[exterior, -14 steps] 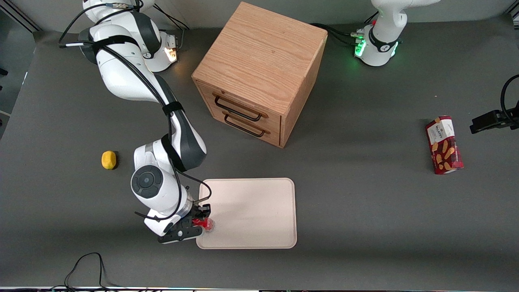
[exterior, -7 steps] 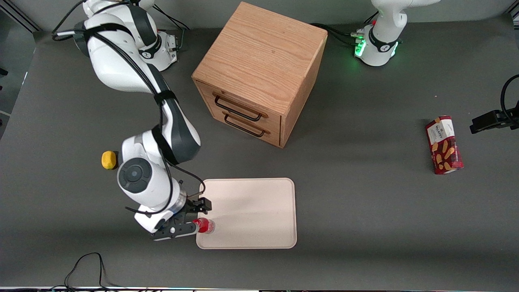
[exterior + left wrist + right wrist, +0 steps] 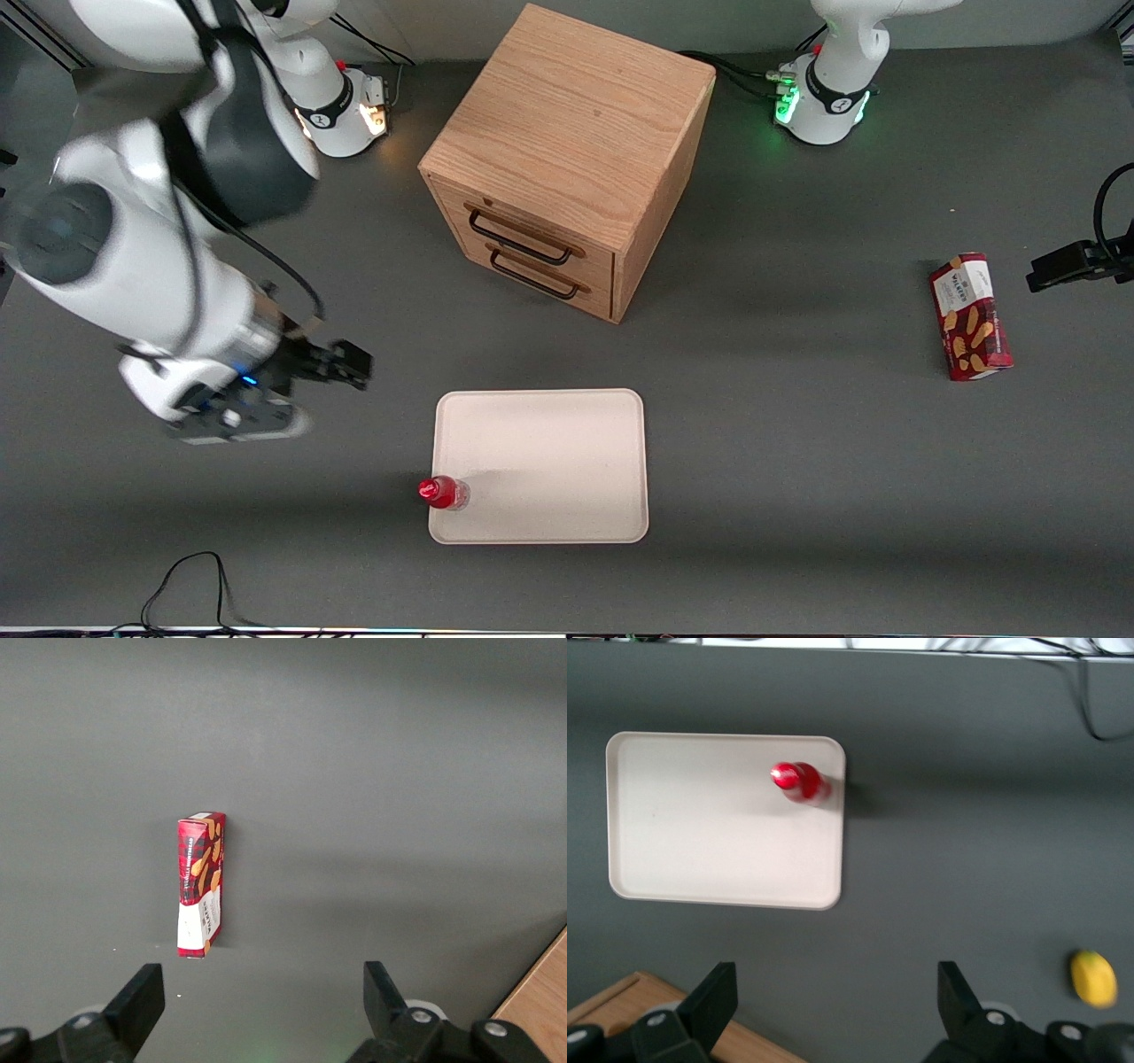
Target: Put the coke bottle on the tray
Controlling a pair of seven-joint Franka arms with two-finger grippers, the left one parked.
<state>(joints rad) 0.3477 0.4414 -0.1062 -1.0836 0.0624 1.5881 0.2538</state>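
The coke bottle (image 3: 443, 492) stands upright with its red cap up, on the cream-pink tray (image 3: 549, 461), in the tray's corner nearest the front camera at the working arm's end. My right gripper (image 3: 306, 394) is open and empty, lifted well above the table and off the tray toward the working arm's end. In the right wrist view the bottle (image 3: 799, 782) stands free just inside the tray's rim (image 3: 700, 824), far from the open gripper (image 3: 833, 1001).
A wooden two-drawer cabinet (image 3: 567, 151) stands farther from the front camera than the tray. A red biscuit box (image 3: 970, 316) lies toward the parked arm's end. A yellow lemon-like lump (image 3: 1093, 978) lies on the table; the arm hides it in the front view.
My gripper has let go of the bottle, opened, and pulled up and away from the tray toward the working arm's end. The bottle stays upright on the tray.
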